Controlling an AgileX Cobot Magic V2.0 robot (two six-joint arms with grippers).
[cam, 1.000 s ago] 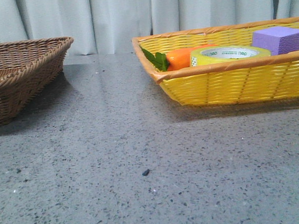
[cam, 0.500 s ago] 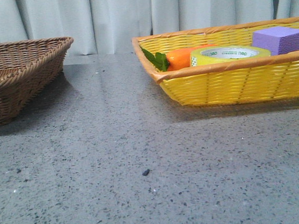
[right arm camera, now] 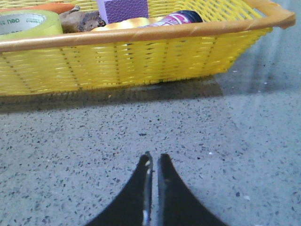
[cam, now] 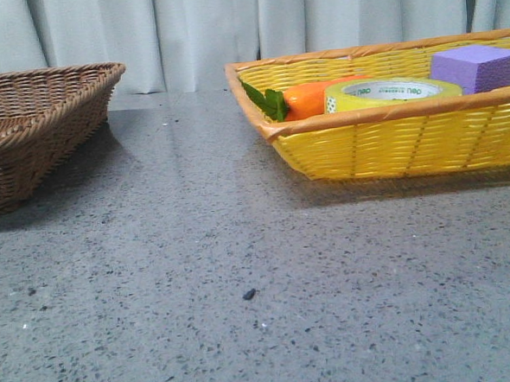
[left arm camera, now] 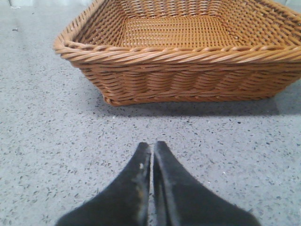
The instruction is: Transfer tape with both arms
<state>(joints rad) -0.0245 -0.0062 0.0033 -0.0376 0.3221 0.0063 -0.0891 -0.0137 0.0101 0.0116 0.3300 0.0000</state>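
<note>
The yellow tape (cam: 387, 92) lies flat in the yellow basket (cam: 391, 144) at the right, between an orange carrot toy (cam: 306, 99) and the purple foam cube (cam: 475, 67). The tape also shows in the right wrist view (right arm camera: 29, 23). My right gripper (right arm camera: 154, 157) is shut and empty, low over the table in front of that basket. My left gripper (left arm camera: 151, 146) is shut and empty, low over the table in front of the brown wicker basket (left arm camera: 188, 70). Neither gripper shows in the front view.
The brown basket (cam: 35, 126) stands at the left of the grey speckled table and looks empty. The yellow basket also holds a brown lump (right arm camera: 84, 21) and a dark bottle (right arm camera: 176, 19). A small dark speck (cam: 248, 293) lies on the table. Curtains hang behind.
</note>
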